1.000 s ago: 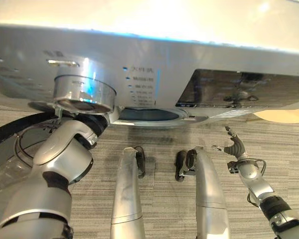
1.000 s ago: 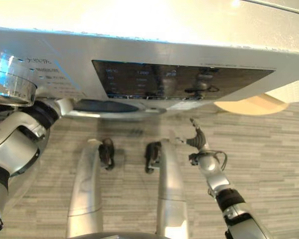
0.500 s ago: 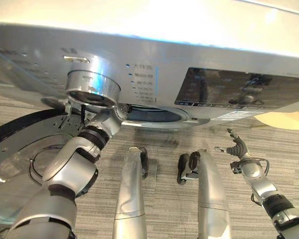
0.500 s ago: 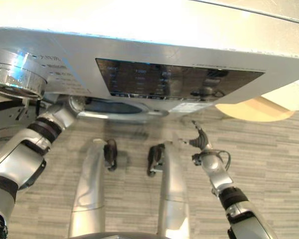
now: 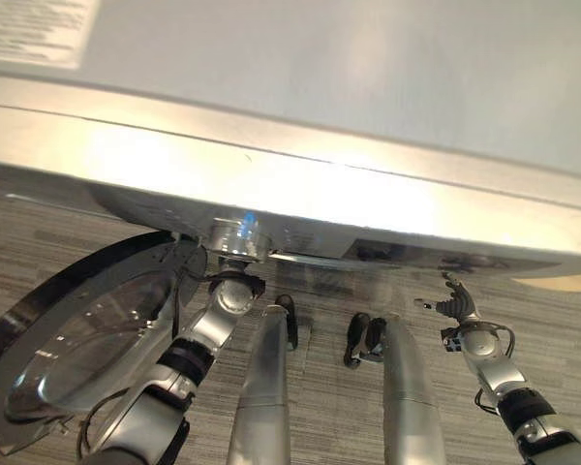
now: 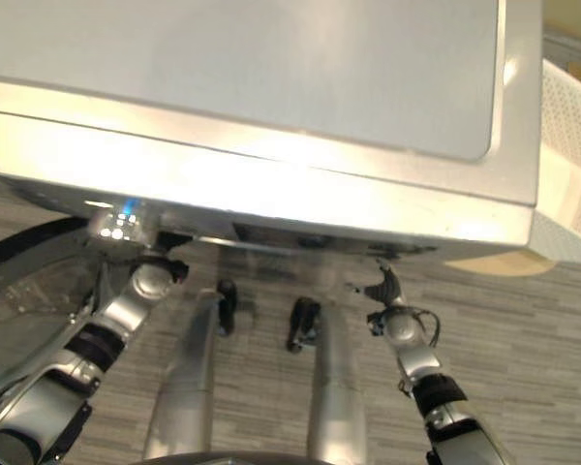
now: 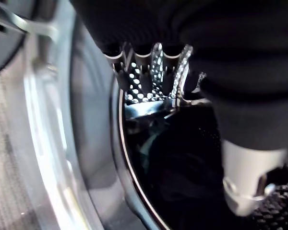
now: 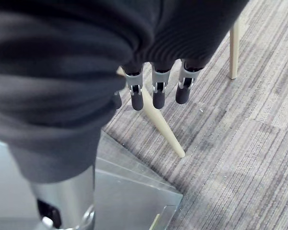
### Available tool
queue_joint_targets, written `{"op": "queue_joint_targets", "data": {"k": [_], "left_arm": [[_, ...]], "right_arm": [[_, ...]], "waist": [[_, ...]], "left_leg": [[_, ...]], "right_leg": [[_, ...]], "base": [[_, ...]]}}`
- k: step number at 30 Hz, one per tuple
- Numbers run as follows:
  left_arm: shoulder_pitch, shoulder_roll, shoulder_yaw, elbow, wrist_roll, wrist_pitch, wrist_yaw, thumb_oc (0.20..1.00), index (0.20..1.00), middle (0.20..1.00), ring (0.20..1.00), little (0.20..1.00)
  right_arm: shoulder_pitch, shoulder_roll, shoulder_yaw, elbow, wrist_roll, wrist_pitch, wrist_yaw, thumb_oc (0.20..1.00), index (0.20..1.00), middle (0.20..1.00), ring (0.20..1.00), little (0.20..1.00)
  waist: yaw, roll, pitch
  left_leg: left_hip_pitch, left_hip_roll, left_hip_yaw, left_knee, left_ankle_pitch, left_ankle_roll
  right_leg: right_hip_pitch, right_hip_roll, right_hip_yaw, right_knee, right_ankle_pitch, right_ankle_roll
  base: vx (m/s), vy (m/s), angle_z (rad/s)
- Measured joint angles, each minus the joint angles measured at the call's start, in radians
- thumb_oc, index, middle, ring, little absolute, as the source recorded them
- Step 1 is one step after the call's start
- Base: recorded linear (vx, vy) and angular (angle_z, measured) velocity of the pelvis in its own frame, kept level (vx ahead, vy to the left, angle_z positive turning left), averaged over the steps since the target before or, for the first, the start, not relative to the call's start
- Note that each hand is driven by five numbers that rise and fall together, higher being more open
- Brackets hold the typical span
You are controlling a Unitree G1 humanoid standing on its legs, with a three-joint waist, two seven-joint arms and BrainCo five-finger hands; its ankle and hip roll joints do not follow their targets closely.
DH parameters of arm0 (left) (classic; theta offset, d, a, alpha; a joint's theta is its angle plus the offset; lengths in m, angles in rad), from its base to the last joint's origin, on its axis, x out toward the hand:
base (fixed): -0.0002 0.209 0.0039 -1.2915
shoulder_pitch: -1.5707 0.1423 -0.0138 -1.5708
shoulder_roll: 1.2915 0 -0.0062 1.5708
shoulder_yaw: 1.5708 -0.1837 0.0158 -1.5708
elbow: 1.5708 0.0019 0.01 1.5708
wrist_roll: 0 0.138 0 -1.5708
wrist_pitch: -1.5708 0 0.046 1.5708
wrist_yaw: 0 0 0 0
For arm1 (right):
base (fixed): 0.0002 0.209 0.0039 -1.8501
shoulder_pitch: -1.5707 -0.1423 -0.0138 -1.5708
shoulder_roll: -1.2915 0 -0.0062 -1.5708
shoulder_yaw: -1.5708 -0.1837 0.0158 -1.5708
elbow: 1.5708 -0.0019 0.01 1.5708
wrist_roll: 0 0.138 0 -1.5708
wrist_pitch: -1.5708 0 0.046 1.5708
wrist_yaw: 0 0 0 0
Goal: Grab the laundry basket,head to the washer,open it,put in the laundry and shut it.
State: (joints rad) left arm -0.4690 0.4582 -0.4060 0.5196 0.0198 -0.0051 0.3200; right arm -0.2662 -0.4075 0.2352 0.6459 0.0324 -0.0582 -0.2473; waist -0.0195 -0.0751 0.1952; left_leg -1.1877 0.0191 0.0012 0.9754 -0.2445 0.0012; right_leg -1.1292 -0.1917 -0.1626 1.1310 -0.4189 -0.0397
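Washer door (image 5: 87, 339) swung open at left; left hand (image 7: 153, 72) reaches into drum (image 7: 182, 158), fingers hidden; right hand (image 8: 156, 88) relaxed, empty, farther off.

The silver-grey front-loading washer (image 5: 300, 116) is seen from above its flat top. Its round glass door with a dark rim (image 5: 82, 339) hangs swung wide open at the machine's left front. In the left wrist view, the perforated steel drum (image 7: 149, 76) holds dark laundry (image 7: 177, 177).
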Motion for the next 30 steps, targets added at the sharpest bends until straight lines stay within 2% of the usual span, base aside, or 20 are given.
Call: {"op": "queue_joint_targets", "data": {"k": [2,3,5,6,9,11,19,26,28,30], "left_arm": [[0.036,0.005,0.028,-0.016,0.000,-0.010,-0.013,1.000,1.000,1.000,1.000,1.000],[0.096,0.005,0.063,-0.027,-0.002,-0.021,-0.029,1.000,1.000,1.000,1.000,1.000],[0.146,0.007,0.063,-0.027,-0.006,-0.026,-0.046,1.000,1.000,1.000,1.000,1.000],[0.205,0.006,0.084,-0.027,-0.008,-0.037,-0.071,1.000,1.000,1.000,1.000,1.000],[0.307,0.007,0.108,-0.021,-0.018,-0.040,-0.092,1.000,1.000,1.000,1.000,1.000],[0.375,0.002,0.143,0.021,-0.018,-0.041,-0.117,1.000,1.000,1.000,1.000,1.000],[0.450,-0.009,0.190,0.096,-0.018,-0.039,-0.154,1.000,1.000,1.000,1.000,1.000],[0.556,-0.045,0.192,0.130,-0.014,-0.035,-0.165,1.000,1.000,1.000,1.000,1.000],[0.579,-0.051,0.193,0.157,-0.013,-0.032,-0.168,1.000,1.000,1.000,1.000,1.000],[0.578,-0.052,0.197,0.169,-0.012,-0.032,-0.169,1.000,1.000,1.000,1.000,1.000]], "right_arm": [[-0.002,0.006,-0.005,0.000,-0.016,0.000,0.003,1.000,1.000,1.000,1.000,1.000],[0.003,0.017,-0.005,0.016,-0.032,0.003,0.008,1.000,1.000,1.000,1.000,1.000],[0.018,0.018,-0.005,0.029,-0.033,0.010,0.011,1.000,1.000,1.000,1.000,1.000],[0.033,0.034,-0.023,0.053,-0.034,0.016,0.018,1.000,1.000,1.000,1.000,1.000],[0.092,0.041,-0.029,0.074,-0.034,0.018,0.039,1.000,1.000,1.000,1.000,1.000],[0.131,0.054,-0.031,0.116,-0.036,0.022,0.053,1.000,1.000,1.000,1.000,1.000],[0.184,0.069,-0.041,0.164,-0.075,0.031,0.096,1.000,1.000,1.000,1.000,1.000],[0.253,0.069,-0.051,0.172,-0.109,0.031,0.104,1.000,1.000,1.000,1.000,1.000],[0.264,0.070,-0.054,0.198,-0.110,0.031,0.118,1.000,1.000,1.000,1.000,1.000],[0.270,0.070,-0.053,0.199,-0.110,0.031,0.119,1.000,1.000,1.000,1.000,1.000]], "waist": [[-0.001,0.001,0.000],[-0.007,0.001,0.000],[-0.002,0.001,0.000],[-0.004,0.001,0.001],[-0.002,0.002,0.002],[-0.005,0.001,0.001],[-0.006,0.003,0.000],[-0.007,0.026,-0.090],[-0.005,0.031,-0.125],[-0.007,0.032,-0.128]], "left_leg": [[0.028,-0.002,-0.004,-0.038,0.013,-0.003],[0.086,-0.006,-0.010,-0.106,0.035,-0.003],[0.140,-0.008,-0.012,-0.161,0.050,-0.002],[0.220,-0.012,-0.011,-0.244,0.073,-0.003],[0.395,-0.016,-0.008,-0.388,0.107,-0.001],[0.569,-0.022,-0.009,-0.533,0.151,-0.001],[0.924,-0.013,0.007,-0.801,0.217,0.008],[1.104,-0.005,0.052,-0.946,0.240,0.015],[1.135,-0.007,0.074,-0.974,0.241,0.016],[1.137,-0.009,0.079,-0.975,0.241,0.017]], "right_leg": [[0.030,0.000,-0.010,-0.038,0.012,0.003],[0.088,0.005,-0.021,-0.105,0.032,0.008],[0.142,0.010,-0.027,-0.158,0.046,0.013],[0.217,0.016,-0.032,-0.235,0.068,0.019],[0.384,0.025,-0.037,-0.369,0.102,0.036],[0.546,0.036,-0.046,-0.501,0.137,0.050],[0.887,0.075,-0.047,-0.773,0.213,0.066],[1.071,0.107,-0.007,-0.987,0.296,0.085],[1.094,0.110,0.023,-1.019,0.307,0.090],[1.096,0.112,0.035,-1.043,0.329,0.092]], "base": [[0.00,0.011,0.08],[0.02,0.007,0.07],[0.04,0.005,0.06],[0.08,0.019,0.01],[0.13,0.012,0.00],[0.14,0.015,0.05],[0.18,0.032,-0.08],[0.14,0.062,-0.24],[0.01,0.057,-0.31],[-0.17,0.058,-0.28]]}}
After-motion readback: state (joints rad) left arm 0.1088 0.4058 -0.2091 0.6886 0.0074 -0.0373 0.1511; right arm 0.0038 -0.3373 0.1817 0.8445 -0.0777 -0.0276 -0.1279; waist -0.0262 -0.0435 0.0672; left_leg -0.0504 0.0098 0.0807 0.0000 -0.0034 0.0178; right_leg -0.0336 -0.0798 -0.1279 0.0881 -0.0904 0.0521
